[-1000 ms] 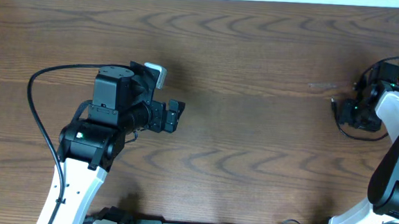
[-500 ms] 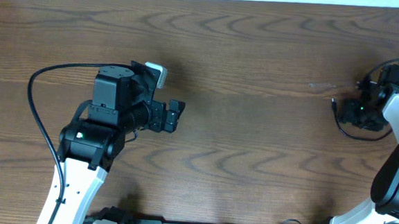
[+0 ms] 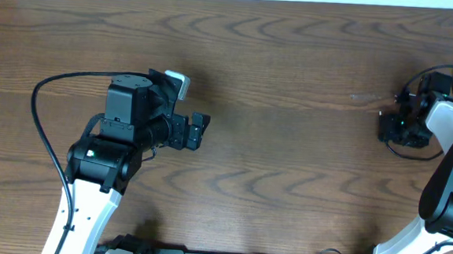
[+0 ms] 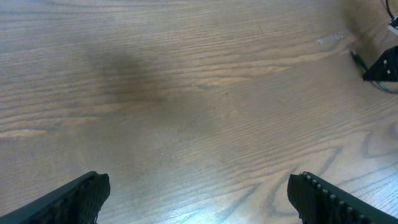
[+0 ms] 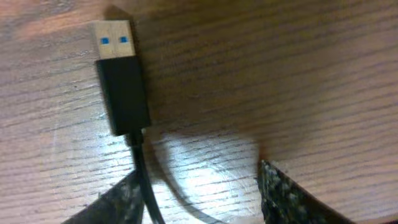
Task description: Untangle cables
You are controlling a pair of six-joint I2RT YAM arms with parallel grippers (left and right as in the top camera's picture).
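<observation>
My right end effector (image 5: 198, 182) sits low over the desk (image 5: 298, 74), fingers apart and clamped on nothing; the black cable (image 5: 140, 177) runs beside the lower-left finger up to its USB plug (image 5: 122, 78) at upper left; I judge I should centre the cord between the fingers, just behind the plug, before pinching; against the earlier overhead frame I have slid left over the plug; my left end effector (image 4: 199, 202), wide apart, is unmoved.

The left gripper (image 4: 199, 193) hangs over the wooden table (image 4: 186, 81), fingers (image 4: 81, 199) spread wide apart
</observation>
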